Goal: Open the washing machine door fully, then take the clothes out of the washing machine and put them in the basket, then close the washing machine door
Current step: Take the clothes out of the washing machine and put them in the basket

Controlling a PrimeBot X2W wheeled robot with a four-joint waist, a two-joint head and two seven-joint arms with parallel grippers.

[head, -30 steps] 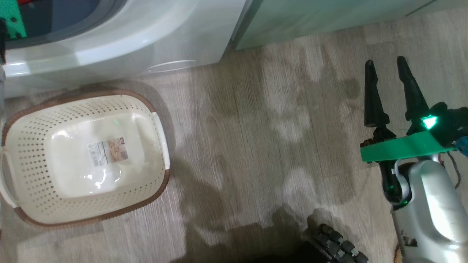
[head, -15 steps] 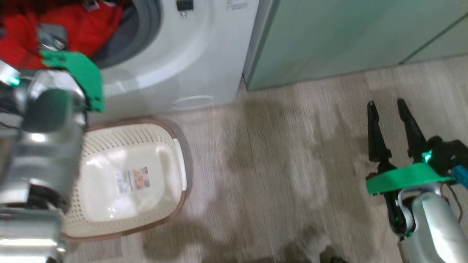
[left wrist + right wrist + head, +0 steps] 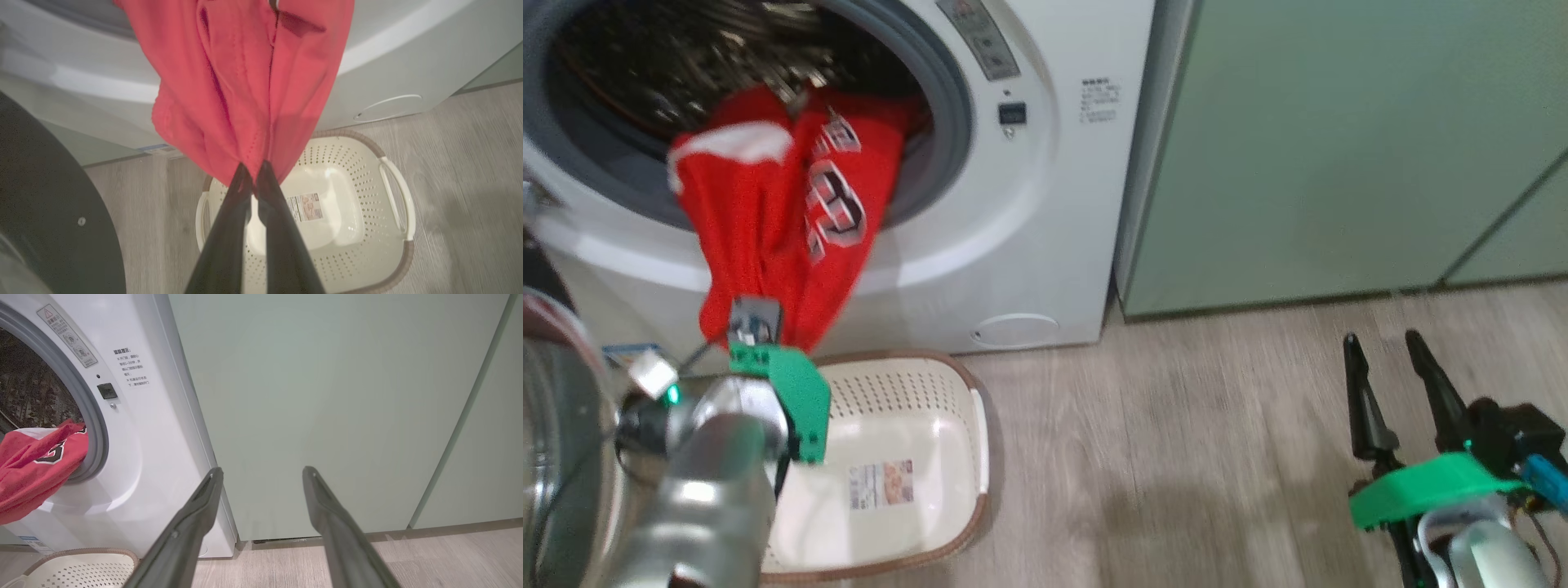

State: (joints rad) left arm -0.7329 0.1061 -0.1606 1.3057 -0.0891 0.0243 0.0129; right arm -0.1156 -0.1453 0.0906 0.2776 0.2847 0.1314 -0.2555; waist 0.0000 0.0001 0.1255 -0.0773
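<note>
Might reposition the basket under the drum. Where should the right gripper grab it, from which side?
The white side handle on the robot's right, approached from above the open floor. It is a thin loop standing off the basket wall, so the open right gripper could probably straddle it, and it faces that arm. The clothes hang over the opposite end.

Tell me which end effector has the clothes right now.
The left end effector, shut on the red clothes hanging out of the washing machine by the basket. The right end effector is open and empty, facing the green cabinet.
</note>
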